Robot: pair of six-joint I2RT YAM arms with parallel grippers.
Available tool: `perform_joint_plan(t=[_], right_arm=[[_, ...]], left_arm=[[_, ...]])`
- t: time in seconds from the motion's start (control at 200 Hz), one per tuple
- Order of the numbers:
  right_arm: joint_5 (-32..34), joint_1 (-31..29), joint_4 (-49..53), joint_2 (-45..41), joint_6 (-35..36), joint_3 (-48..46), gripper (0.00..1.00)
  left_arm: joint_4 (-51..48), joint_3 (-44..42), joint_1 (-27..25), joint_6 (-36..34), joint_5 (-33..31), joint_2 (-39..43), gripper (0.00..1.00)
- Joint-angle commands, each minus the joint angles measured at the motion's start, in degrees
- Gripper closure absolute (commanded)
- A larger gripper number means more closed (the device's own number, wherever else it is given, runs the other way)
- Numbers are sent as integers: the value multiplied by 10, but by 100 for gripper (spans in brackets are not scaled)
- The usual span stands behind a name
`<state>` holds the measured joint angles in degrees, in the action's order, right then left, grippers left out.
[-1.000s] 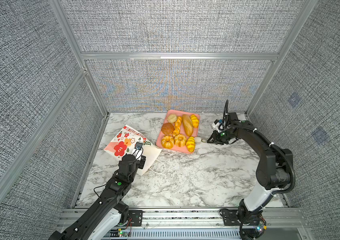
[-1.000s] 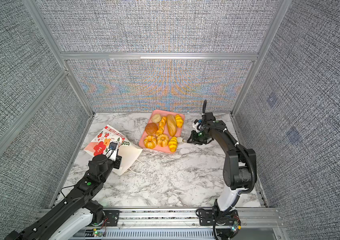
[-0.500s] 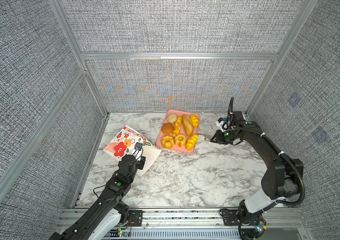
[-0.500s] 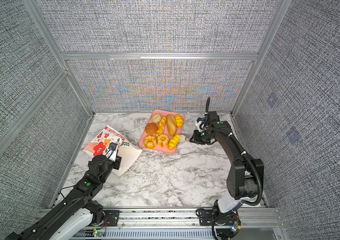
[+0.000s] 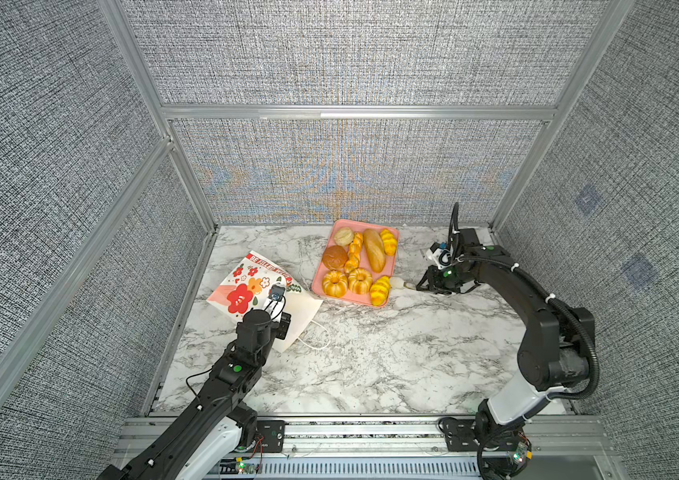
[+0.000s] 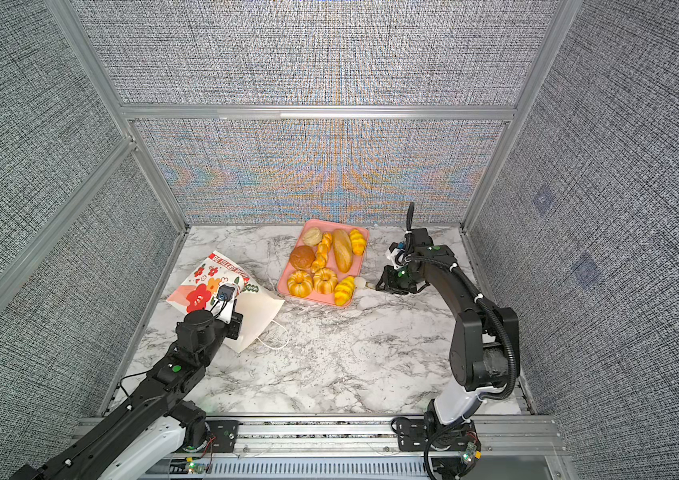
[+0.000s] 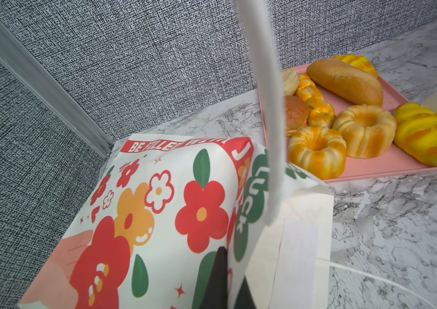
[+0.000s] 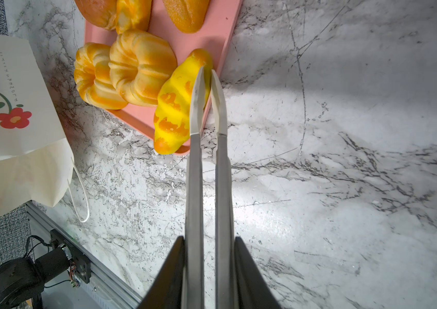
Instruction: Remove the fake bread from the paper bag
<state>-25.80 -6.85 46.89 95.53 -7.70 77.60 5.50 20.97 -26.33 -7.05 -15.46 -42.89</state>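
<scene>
Fake bread (image 5: 373,256) sat on pink tray (image 8: 212,29). Paper bag (image 5: 242,291) lay beside tray, left hand (image 7: 265,224) clamped on its rim. Right hand (image 8: 206,73) slightly apart at tray edge, gripping tongs.

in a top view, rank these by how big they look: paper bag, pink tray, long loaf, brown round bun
1. paper bag and pink tray: they look about alike, so no ranking between them
2. long loaf
3. brown round bun

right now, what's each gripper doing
left gripper: closed, pinching the paper bag
right gripper: slightly open, holding tongs, tips beside the yellow roll on the pink tray
</scene>
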Motion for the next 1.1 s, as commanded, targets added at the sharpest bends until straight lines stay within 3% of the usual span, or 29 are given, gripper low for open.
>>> perform_joint_plan(t=[0.0,0.26,0.67,0.95,1.09], right_arm=[[7,3,1,-8,-2,0,66],[22,6,11,-25,-2,-4,63],[-39,6,-4,-119,-20,-74,94],[-62,-10,-55,-93,-40,-117,97],[-47,-13,-86,-101,-60,-128,97]], left_arm=[[9,0,1,5,2,-2,100],[9,2,1,6,5,-4,100],[-1,2,1,6,0,14,100],[4,14,1,44,-11,18,100],[-71,83,1,103,-75,-7,100]])
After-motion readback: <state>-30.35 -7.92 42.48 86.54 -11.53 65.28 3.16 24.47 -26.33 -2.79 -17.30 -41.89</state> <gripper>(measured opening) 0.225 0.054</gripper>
